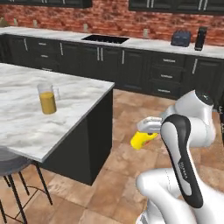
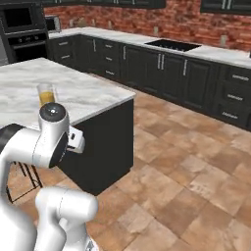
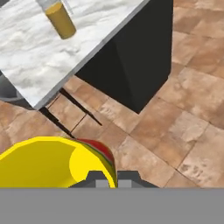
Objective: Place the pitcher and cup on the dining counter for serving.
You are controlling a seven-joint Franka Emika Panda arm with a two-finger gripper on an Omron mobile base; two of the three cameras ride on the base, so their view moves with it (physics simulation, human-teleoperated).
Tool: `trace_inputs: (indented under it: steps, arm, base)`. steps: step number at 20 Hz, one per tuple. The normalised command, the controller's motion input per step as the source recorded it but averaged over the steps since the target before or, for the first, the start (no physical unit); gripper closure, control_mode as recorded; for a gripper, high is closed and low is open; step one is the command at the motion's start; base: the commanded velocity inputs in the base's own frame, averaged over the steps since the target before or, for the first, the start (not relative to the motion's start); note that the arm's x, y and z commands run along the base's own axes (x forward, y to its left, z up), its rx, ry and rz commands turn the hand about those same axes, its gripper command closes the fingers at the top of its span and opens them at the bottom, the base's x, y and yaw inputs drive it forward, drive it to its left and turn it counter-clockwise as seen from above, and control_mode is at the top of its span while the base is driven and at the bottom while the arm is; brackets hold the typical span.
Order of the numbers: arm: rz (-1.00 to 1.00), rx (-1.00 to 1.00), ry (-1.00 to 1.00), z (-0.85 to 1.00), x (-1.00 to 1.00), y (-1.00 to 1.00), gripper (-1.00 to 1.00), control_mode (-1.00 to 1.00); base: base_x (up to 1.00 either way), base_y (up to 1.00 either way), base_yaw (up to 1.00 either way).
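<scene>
Left base view: one pitcher point(image 1: 47, 99), a clear glass cylinder with orange-yellow juice in its lower part, stands upright on the bench point(image 1: 26, 127). That bench is a big rectangular island, white-grey veined marble slab on a black base. One grey round stool point(image 1: 11, 162) with thin dark legs is tucked under its near edge. One cup point(image 1: 142, 140), smooth opaque yellow with a bit of red on it, sits tilted in the air off the bench corner, over the brown tiled floor point(image 1: 131, 175), right at the end of the white arm. Along the brick wall there's a second marble worktop point(image 1: 144, 43) with one black cooktop point(image 1: 105, 39), one dark toaster point(image 1: 180, 38) and one tall black appliance beside it.

Right base view: same pitcher point(image 2: 46, 94) on the bench point(image 2: 88, 93), partly behind the arm's round joint. Dark cabinets, one cooktop point(image 2: 172, 45), and one black oven point(image 2: 22, 32) at the far left.

Hand view: the fingers point(image 3: 111, 178) are pinched shut on the cup point(image 3: 48, 164), gripping its thin rim wall; the yellow cup opens toward the camera, with a red patch on its outside. The pitcher point(image 3: 60, 18) is up top on the marble bench point(image 3: 52, 57), well apart from the cup. Thin black stool legs point(image 3: 72, 111) show under the bench edge, tiles below.
</scene>
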Motion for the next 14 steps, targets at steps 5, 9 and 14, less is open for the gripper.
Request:
trace_inputs:
  steps: [5,9,14]
  arm:
    - [0.00,0.00,0.00,0.00,0.00,0.00,1.00,1.00]
    - [0.00,0.00,0.00,0.00,0.00,0.00,1.00,1.00]
    - [0.00,0.00,0.00,0.00,0.00,0.00,1.00,1.00]
  base:
    - [0.99,0.00,0.57]
    - [0.97,0.00,0.43]
    - [0.45,0.06,0.67]
